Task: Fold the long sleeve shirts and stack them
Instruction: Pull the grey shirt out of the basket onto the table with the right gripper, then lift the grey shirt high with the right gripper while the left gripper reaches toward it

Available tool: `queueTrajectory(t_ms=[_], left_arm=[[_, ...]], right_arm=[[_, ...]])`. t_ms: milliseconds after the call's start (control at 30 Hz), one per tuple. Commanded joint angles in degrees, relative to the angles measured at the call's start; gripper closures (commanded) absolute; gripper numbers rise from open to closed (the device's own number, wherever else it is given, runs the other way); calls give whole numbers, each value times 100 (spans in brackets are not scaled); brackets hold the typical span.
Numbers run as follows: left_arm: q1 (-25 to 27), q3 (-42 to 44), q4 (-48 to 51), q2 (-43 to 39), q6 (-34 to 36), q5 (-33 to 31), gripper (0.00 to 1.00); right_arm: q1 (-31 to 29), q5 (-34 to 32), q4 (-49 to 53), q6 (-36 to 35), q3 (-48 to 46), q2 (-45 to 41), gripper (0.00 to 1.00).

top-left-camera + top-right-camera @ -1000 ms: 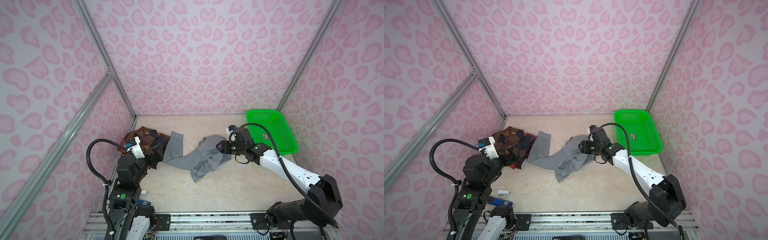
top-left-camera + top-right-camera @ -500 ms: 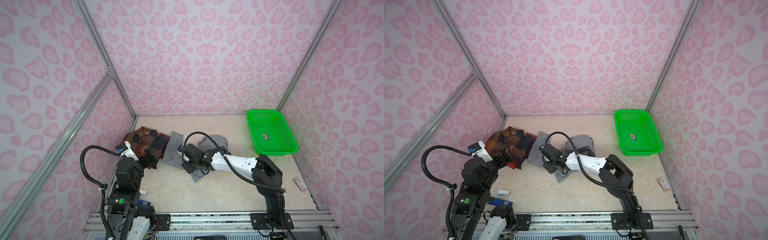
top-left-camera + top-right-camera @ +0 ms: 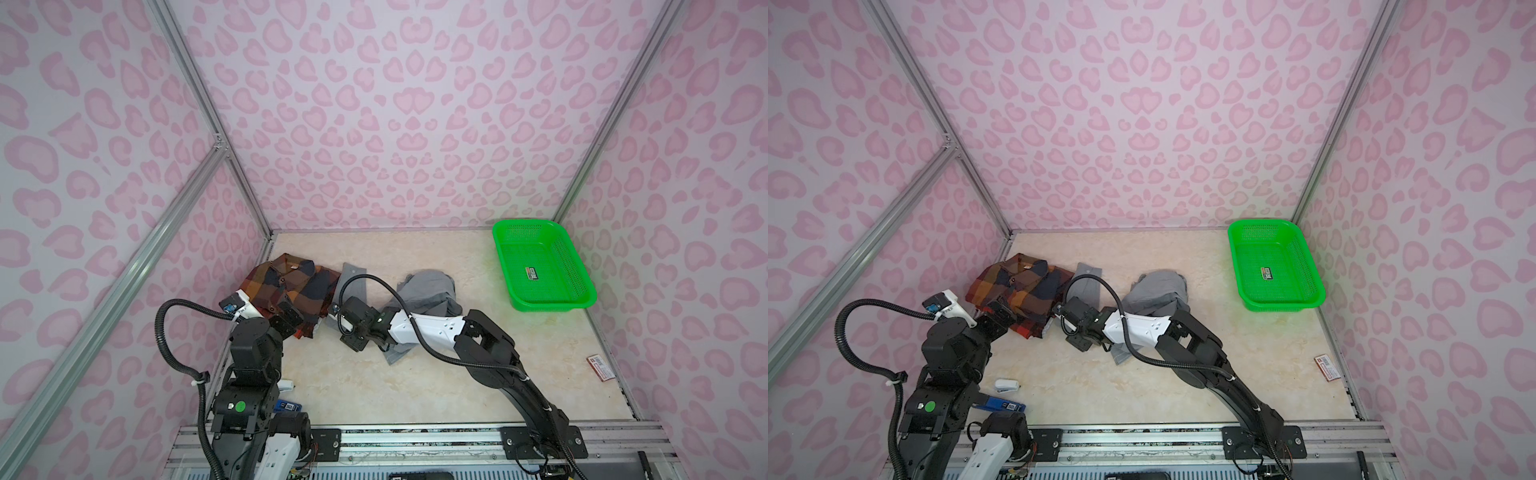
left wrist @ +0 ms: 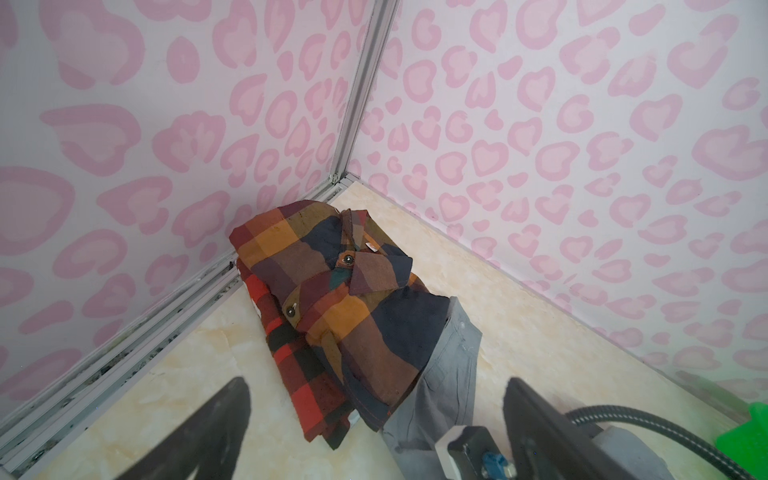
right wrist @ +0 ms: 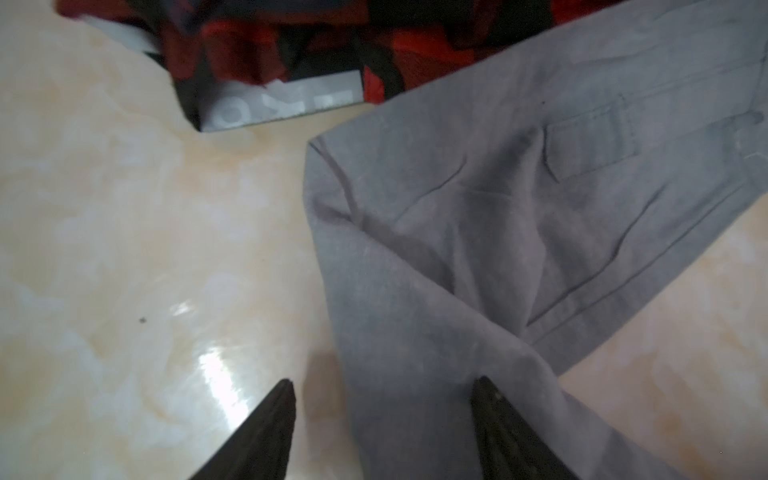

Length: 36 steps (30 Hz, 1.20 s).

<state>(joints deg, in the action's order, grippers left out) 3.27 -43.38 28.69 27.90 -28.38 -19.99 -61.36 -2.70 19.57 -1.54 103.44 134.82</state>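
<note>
My biggest worry: the gray shirt (image 3: pixel 428 291) lies crumpled centrally, one sleeve seemingly tucked under the folded plaid shirt (image 4: pixel 332 299) in the far left corner; tugging it could wreck that fold. My right fingers (image 5: pixel 257 436) stand apart astride gray cloth; left fingers (image 4: pixel 216 424) apart, empty, above the plaid. Walls (image 3: pixel 374 124) crowd close; the glossy tabletop (image 3: pixel 415 395) lets fabric slide.

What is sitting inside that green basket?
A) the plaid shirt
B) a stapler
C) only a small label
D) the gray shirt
C: the green basket holds only a small label, while the gray shirt and the plaid shirt both lie outside it.
</note>
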Motion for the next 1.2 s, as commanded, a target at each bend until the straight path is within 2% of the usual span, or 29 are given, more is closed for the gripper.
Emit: queueTrajectory(t_ms=[0,33,133,200,333,433,500,533,700,767,867,967,1033,1100,1167], left_arm=[[-3,-71,-20,3,17,-88,3],[-5,-66,-15,7,17,-76,3],[-10,-75,-12,10,17,-62,3],[-2,-83,-6,9,25,-67,3],[-6,-94,-28,22,78,13,3],[5,-115,-93,-13,193,255,3],[25,-114,-179,-32,311,502,3],[56,-119,-238,-47,385,687,3],[107,-20,-581,-107,585,1698,3],[120,37,-786,-69,648,2233,3],[191,158,-1160,81,751,3314,3],[499,248,-1457,261,898,4053,4],[890,303,-1561,393,1139,4348,4],[1353,432,-1642,488,1431,4388,4],[1780,629,-1783,613,1670,4108,4]], right_arm=[[1,-971,247,-147,302,336,44],[10,-1111,342,-159,449,435,52],[62,-1107,429,-190,654,524,85],[69,-1152,468,-158,668,363,100],[252,-820,39,130,186,-862,100],[806,-156,38,803,137,-1878,100],[1348,749,0,1281,176,-2480,100],[1596,1178,51,1481,274,-2721,100],[2373,2051,1035,1829,1369,-3444,100],[2560,2294,1234,1939,1670,-3658,100],[3073,2802,1217,2499,2066,-4032,100],[3686,3370,975,3173,2401,-4266,100],[4043,3856,714,3671,2600,-4289,100],[4272,4249,400,4130,2649,-4306,100],[4421,4643,-194,4689,2506,-4358,100]])
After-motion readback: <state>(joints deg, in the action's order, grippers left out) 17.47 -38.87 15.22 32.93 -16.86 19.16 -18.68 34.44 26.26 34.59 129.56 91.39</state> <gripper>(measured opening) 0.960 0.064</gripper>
